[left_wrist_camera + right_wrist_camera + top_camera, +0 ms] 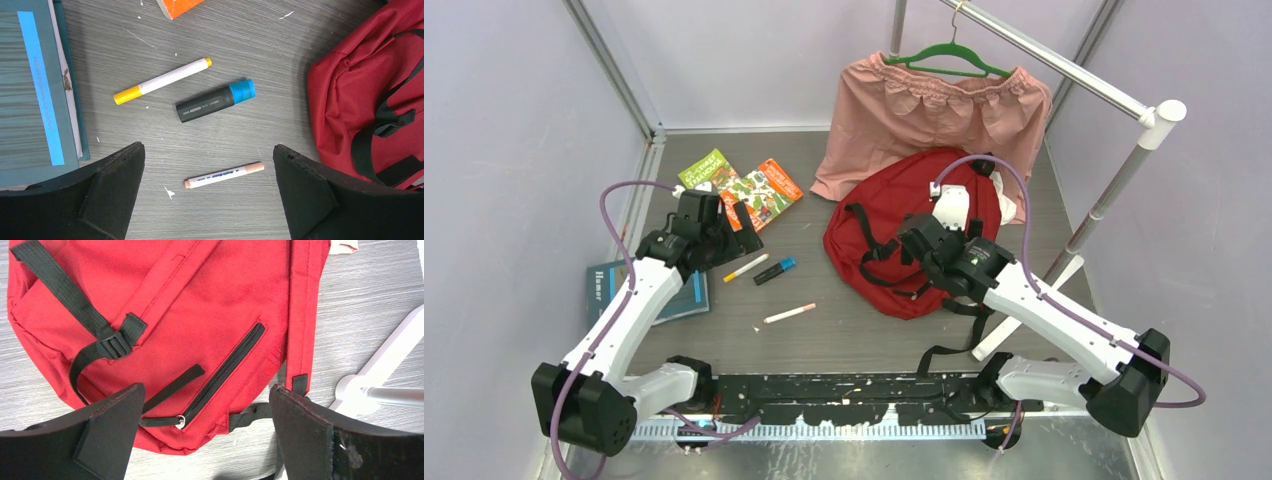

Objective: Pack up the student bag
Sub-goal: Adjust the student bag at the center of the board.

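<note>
Student bag (894, 215) lies flat on the tabletop (844, 330), right of centre. The right arm reaches forward over it, right tool (207, 432) pointing down, fingers spread wide, gripping nothing. The left arm bends over the markers (215, 101), left tool (210, 195) equally wide apart and empty

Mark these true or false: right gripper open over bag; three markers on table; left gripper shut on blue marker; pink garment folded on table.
1. The right gripper hangs open over the bag. True.
2. The yellow marker, blue marker and peach marker lie on the table. True.
3. The left gripper is shut on the blue marker. False: it is open above the markers and holds nothing.
4. The pink garment lies folded on the table. False: it hangs from a green hanger on the rail.
</note>
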Robot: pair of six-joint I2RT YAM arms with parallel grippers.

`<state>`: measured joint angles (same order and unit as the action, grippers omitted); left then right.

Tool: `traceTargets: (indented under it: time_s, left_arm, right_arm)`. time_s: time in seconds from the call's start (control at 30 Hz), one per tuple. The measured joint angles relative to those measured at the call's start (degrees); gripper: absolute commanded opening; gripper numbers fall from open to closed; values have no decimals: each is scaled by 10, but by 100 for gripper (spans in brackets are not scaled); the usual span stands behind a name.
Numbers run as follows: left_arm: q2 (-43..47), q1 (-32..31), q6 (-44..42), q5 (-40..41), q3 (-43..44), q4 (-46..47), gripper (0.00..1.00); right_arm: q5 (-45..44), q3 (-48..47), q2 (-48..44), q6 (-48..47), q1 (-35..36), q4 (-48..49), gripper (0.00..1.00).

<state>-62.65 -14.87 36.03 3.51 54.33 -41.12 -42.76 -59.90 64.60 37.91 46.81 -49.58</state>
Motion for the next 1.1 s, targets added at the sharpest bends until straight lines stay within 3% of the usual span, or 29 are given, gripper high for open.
traceTargets:
  time_s: [0.3,0.5,0.6,0.77,0.97,1.03,1.1]
  left_arm:
    - [-45,-11,1,2,11,-2,97]
    - [-167,-179,-3,47,92,-4,100]
    - [-240,-213,-12,46,158,6,100]
    - [-365,-206,-50,17,261,28,100]
    - [-523,-161,-70,-101,394,52,97]
    - [-562,-137,-69,-144,409,63,91]
    - [-593,-119,-64,-193,412,72,78]
  right_arm:
    - [6,8,-14,0,0,4,100]
    - [14,29,-41,0,0,5,100]
    - [20,29,-68,2,0,5,100]
    - [24,29,-119,3,0,2,100]
    - [21,29,-139,2,0,-23,100]
    - [21,29,-144,2,0,-32,100]
    - [19,29,-154,2,0,-38,100]
